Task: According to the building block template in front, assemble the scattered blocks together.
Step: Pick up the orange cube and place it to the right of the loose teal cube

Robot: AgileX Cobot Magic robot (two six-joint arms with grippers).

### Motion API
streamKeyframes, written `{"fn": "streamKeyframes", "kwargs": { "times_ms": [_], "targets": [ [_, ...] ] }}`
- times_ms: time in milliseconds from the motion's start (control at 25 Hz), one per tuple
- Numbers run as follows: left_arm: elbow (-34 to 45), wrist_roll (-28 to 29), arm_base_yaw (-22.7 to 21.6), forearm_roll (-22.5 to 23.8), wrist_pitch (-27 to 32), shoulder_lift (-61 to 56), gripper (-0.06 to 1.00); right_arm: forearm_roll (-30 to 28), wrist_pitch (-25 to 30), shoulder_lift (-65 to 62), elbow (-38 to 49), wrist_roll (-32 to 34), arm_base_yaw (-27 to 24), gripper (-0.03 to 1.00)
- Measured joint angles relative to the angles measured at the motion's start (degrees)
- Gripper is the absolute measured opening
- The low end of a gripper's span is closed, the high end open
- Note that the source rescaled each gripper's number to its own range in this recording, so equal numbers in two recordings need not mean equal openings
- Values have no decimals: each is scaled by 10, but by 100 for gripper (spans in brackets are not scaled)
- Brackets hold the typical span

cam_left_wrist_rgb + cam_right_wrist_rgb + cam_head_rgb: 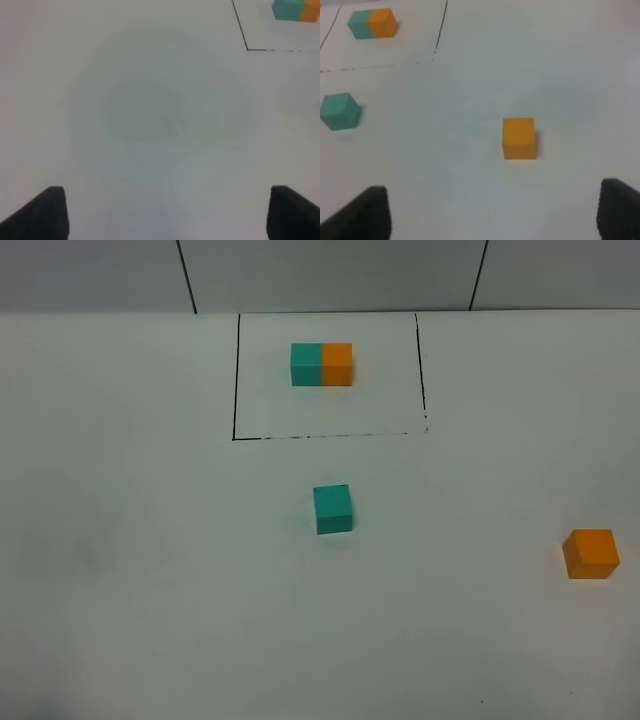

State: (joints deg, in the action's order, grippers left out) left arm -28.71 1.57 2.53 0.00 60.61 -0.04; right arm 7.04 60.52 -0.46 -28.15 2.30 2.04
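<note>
The template (321,365), a bar of a teal cube on the left and an orange cube on the right, sits inside a black-outlined rectangle (234,380) at the back of the white table. It also shows in the left wrist view (296,10) and the right wrist view (372,23). The loose teal cube (333,509) lies near the table's middle, also in the right wrist view (339,111). The loose orange cube (590,554) lies at the right edge, ahead of my open, empty right gripper (492,212). My left gripper (162,212) is open and empty over bare table.
The white table (150,570) ends at a grey panelled wall (330,275) behind the outlined rectangle. Neither arm shows in the exterior high view.
</note>
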Motion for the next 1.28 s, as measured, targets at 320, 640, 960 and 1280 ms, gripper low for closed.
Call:
{"fn": "streamKeyframes", "kwargs": {
  "times_ms": [320,640,960,1280],
  "targets": [
    [0,-2,0,0,0,0,75,0,0,0,0,0,0,95],
    [0,-2,0,0,0,0,75,0,0,0,0,0,0,95],
    [0,-2,0,0,0,0,75,0,0,0,0,0,0,95],
    [0,-2,0,0,0,0,75,0,0,0,0,0,0,95]
  ]
}}
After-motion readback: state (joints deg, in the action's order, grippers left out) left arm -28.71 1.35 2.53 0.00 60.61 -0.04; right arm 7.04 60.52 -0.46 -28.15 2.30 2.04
